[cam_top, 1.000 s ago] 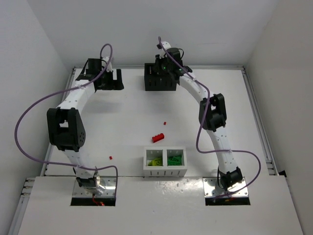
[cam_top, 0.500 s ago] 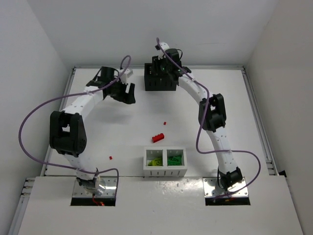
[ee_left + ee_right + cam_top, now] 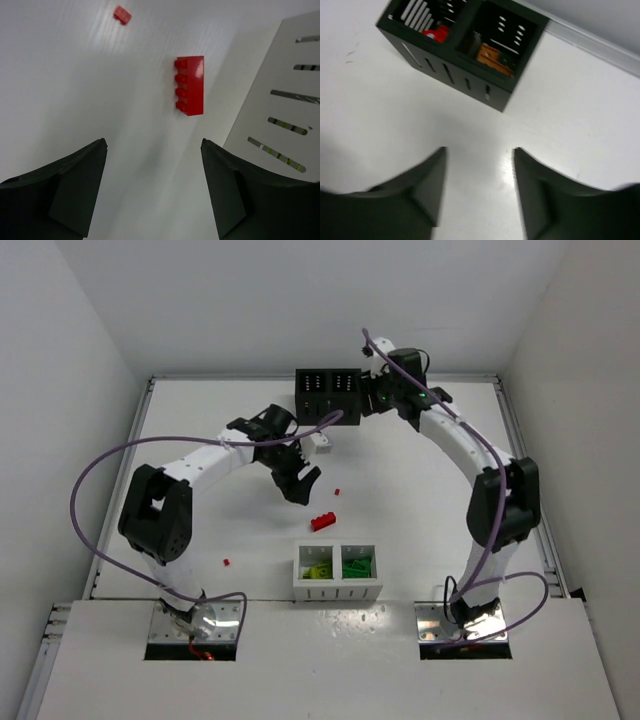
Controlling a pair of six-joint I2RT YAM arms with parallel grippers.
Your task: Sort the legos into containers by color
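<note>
Spread and empty, the left hand (image 3: 154, 150) should centre over the long red brick (image 3: 190, 85) and straddle its narrow width before closing.

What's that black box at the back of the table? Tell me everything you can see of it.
The black box looks like matte plastic, with rows of slots cut through its walls. A divider splits it into two open-topped compartments: one holds a red brick, the other an orange-brown brick. It stands upright on the white table, near the back wall. The right hand hangs open close by, apparently not touching it.
</note>
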